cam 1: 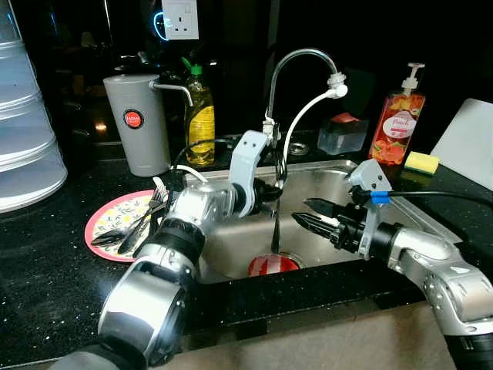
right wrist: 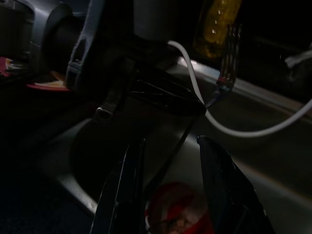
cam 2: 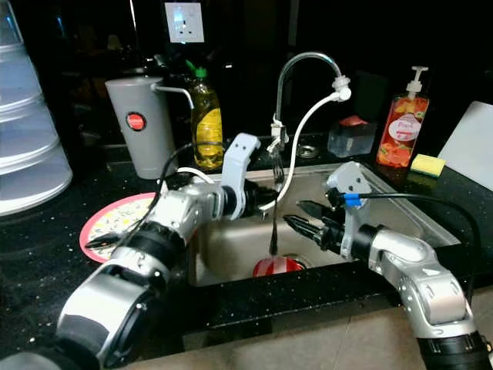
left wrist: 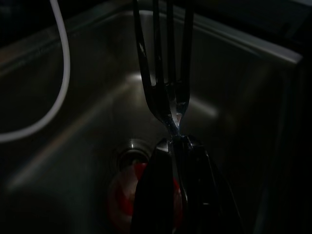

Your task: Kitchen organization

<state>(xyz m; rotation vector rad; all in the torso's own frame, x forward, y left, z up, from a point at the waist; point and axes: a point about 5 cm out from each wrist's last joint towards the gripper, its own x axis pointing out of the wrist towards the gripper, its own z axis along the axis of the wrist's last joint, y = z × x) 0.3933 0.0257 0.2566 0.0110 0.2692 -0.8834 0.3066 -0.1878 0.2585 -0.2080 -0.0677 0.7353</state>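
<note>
The left pincer (cam 1: 271, 196) reaches over the steel sink (cam 1: 231, 250) and is clamped on a fork (cam 1: 276, 206) near its neck. The fork stands upright, prongs up by the white hose (cam 1: 296, 123) under the tap (cam 1: 296, 58), its handle hanging down toward the red strainer (cam 1: 271, 264) at the drain. In the left wrist view the prongs (left wrist: 163, 53) rise beyond the fingertips (left wrist: 185, 161) closed on the neck. The right pincer (cam 1: 314, 214) hovers over the sink just beside the fork's handle, fingers apart and not touching it; in the right wrist view the handle (right wrist: 168, 161) runs between its two fingers (right wrist: 124, 190). On the counter (cam 1: 46, 254) left of the sink, a pink plate (cam 1: 108, 212) carries more cutlery (cam 1: 131, 227). Behind it stand a grey jug (cam 1: 137, 123) and a yellow bottle (cam 1: 201, 119); a soap dispenser (cam 1: 398, 123) and a sponge (cam 1: 421, 163) sit to the right.
</note>
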